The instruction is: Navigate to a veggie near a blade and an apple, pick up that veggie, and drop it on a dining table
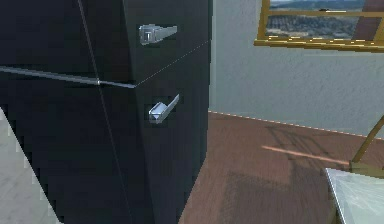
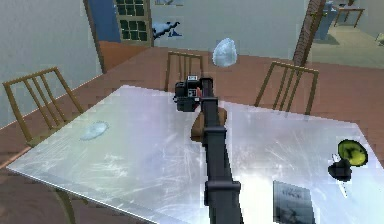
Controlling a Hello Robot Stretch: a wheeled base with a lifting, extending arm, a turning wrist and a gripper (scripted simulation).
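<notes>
Dining table (image 2: 120, 150): glossy top, spread beneath and all round the gripper; wooden chairs (image 2: 285, 88) stand beyond the fingers.
Fridge (image 1: 100, 120): black, two handles, close ahead in the forward view.
Arm (image 2: 220, 170): dark bar reaching out over the tabletop in the arm side view.
Gripper (image 2: 187, 95): over the table's far half; jaw state cannot be told, nor whether anything is held.
Brown lump (image 2: 214, 122): probably the veggie; just behind the fingers, beneath the arm, showing more on its left; resting or lifted, undetermined.
Coming move: judged a straight-down release, as the tabletop lies under the jaws.
</notes>
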